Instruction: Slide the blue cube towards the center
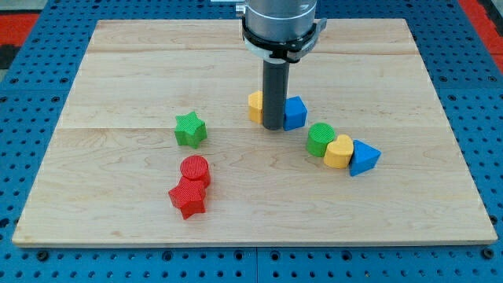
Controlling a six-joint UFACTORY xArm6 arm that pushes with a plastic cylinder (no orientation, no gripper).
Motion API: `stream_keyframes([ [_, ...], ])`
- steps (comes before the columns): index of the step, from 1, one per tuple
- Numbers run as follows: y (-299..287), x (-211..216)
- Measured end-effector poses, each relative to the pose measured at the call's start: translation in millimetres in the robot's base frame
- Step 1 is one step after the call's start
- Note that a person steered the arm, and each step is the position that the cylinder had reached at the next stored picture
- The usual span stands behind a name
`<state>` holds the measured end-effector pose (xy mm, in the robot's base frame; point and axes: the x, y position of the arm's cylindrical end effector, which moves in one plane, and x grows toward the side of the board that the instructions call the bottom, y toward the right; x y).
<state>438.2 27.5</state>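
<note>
The blue cube sits a little above the board's middle, just right of my rod. My tip rests on the board, touching or almost touching the cube's left side. A yellow block is partly hidden behind the rod on its left; its shape is unclear.
A green star lies to the left. A red cylinder and a red star sit together at lower left. A green cylinder, a yellow heart and a blue triangle form a row at right. The wooden board lies on a blue pegboard.
</note>
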Motion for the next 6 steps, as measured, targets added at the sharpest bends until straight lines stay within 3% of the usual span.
stream_keyframes([
  [2,8.8,0.1],
  [5,66.4,9.0],
  [6,67.0,-5.7],
])
